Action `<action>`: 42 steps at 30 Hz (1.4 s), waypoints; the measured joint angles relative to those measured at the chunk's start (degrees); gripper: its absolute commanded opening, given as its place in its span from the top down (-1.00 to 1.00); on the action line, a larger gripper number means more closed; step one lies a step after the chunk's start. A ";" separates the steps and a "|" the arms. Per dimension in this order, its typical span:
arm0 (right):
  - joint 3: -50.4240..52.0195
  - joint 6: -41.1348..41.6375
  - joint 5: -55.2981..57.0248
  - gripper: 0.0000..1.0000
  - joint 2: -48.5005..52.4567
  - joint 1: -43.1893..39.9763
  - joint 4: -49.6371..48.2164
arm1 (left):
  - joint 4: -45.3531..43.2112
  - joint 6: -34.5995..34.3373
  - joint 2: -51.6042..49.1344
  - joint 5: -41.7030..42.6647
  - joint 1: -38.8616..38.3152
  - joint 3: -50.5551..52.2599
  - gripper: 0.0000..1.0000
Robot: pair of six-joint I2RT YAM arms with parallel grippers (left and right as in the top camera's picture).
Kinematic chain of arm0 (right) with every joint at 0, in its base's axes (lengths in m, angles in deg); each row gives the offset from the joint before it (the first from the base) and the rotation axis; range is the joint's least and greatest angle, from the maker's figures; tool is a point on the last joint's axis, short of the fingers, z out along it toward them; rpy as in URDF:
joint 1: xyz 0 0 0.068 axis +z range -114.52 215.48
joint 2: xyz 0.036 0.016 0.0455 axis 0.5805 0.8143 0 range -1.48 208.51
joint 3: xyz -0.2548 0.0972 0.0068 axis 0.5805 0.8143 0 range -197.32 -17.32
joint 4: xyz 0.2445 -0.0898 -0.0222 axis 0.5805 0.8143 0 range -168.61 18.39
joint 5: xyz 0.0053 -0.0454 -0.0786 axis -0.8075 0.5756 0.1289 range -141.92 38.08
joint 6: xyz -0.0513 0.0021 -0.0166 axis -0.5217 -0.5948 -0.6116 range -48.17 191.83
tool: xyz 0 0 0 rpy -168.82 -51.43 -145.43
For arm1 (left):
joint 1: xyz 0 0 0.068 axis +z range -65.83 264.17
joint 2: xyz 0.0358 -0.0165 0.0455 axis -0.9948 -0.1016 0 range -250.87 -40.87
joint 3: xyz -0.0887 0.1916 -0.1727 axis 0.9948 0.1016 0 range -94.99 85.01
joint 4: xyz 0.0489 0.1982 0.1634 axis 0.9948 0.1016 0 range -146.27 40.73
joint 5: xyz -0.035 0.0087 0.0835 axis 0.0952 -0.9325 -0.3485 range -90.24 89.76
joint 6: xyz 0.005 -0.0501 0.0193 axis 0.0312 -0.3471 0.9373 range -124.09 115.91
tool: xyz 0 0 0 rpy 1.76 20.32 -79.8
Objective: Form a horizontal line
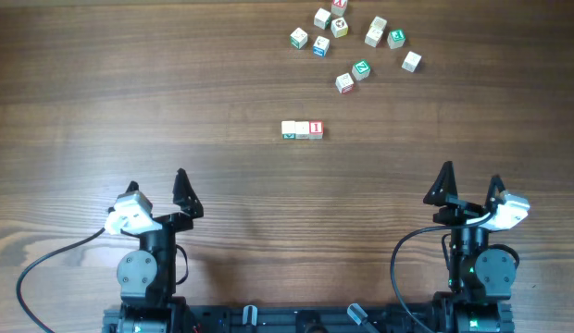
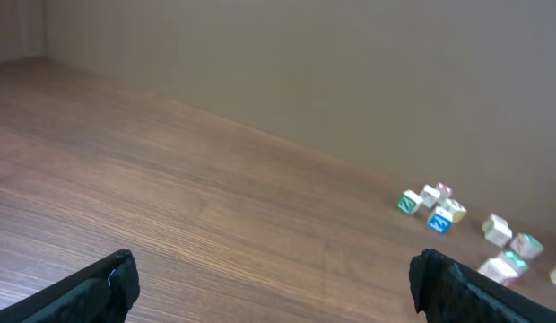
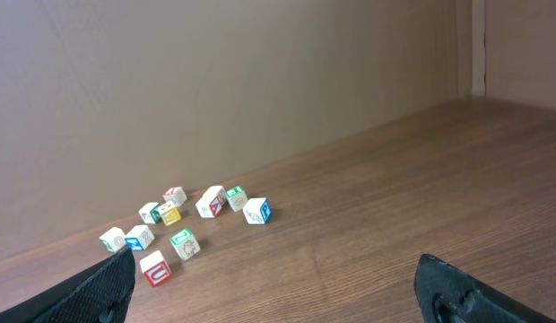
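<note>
Row begun: three blocks (image 1: 302, 129) are laid touching, side by side, left to right, near the middle of the table (image 1: 130, 83); a red mark is shown on the right-end one.
Loose blocks: the remainder are scattered at the far right of the table, well apart from the row; the nearest to it are a red-marked block (image 1: 343, 82) and a green-lettered block (image 1: 361, 68) just beside it.
Left gripper (image 1: 156, 181): spread wide, nothing held, placed by the near edge, well apart from every block.
Right gripper (image 1: 470, 174): likewise spread wide and empty, by the near edge on the side of the scatter.
Step in hand: judged to be the fetching of the next loose block, since the line is only partly built.
How it is done well: the red-marked block is best taken by the right gripper, being nearest; it should be approached from above, with the fingers set across two flat faces, so that its neighbour is not knocked.
Placing: the block should be set down touching the right end of the row and squared to it, so that the line is kept straight.
Containers: none are seen in any view; all blocks lie bare on the wood.
</note>
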 measured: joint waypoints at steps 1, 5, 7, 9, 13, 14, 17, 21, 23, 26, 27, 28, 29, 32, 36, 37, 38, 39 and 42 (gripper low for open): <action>0.00 0.00 0.00 -0.99 0.00 0.00 0.00 | 0.15 0.63 0.00 0.66 0.00 0.00 -1.00; 0.00 0.00 0.00 -0.99 0.00 0.00 0.00 | 0.17 2.23 0.00 2.86 0.00 0.00 -1.00; 0.00 0.00 0.00 -0.99 0.00 0.00 0.00 | 0.17 2.54 0.00 3.72 0.00 0.00 -1.00; 0.00 0.00 0.00 -0.99 0.00 0.00 0.00 | 0.17 2.67 0.00 4.15 0.00 0.00 -1.00; 0.00 0.00 0.00 -0.99 0.00 0.00 0.00 | 0.17 2.80 0.00 4.33 0.00 0.00 -1.00; 0.00 0.00 0.00 -0.99 0.00 0.00 0.00 | 0.17 2.80 0.00 4.33 0.00 0.00 -1.00; 0.00 0.00 0.00 -0.99 0.00 0.00 0.00 | 0.17 2.80 0.00 4.33 0.00 0.00 -1.00; 0.00 0.00 0.00 -0.99 0.00 0.00 0.00 | 0.17 2.82 0.00 4.35 0.00 0.00 -1.00; 0.00 0.00 0.00 -0.99 0.00 0.00 0.00 | 0.20 2.82 0.00 4.37 0.00 0.00 -1.00; 0.00 0.00 0.00 -0.99 0.00 0.00 0.00 | 0.17 2.86 0.00 4.52 0.00 0.00 -1.00; 0.00 0.00 0.00 -0.99 0.00 0.00 0.00 | 0.17 2.95 0.00 4.52 0.00 0.00 -1.00; 0.00 0.00 0.00 -0.99 0.00 0.00 0.00 | 0.17 2.97 0.00 4.52 0.00 0.00 -1.00; 0.00 0.00 0.00 -0.99 0.00 0.00 0.00 | 0.17 2.97 0.00 4.52 0.00 0.00 -1.00; 0.00 0.00 0.00 -0.99 0.00 0.00 0.00 | 0.20 2.97 0.00 4.52 0.00 0.00 -1.00; 0.00 0.00 0.00 -1.00 0.00 0.00 0.00 | 0.17 2.97 0.00 4.55 0.00 0.00 -1.00; 0.00 0.00 0.00 -1.00 0.00 0.00 0.00 | 0.17 2.97 0.00 4.55 0.00 0.00 -1.00; 0.00 0.00 0.00 -0.99 0.00 0.00 0.00 | 0.17 2.97 0.00 4.52 0.00 0.00 -1.00; 0.00 0.00 0.00 -0.99 0.00 0.00 0.00 | 0.17 2.97 0.00 4.52 0.00 0.00 -1.00; 0.00 0.00 0.00 -0.99 0.00 0.00 0.00 | 0.17 2.97 0.00 4.55 0.00 0.00 -1.00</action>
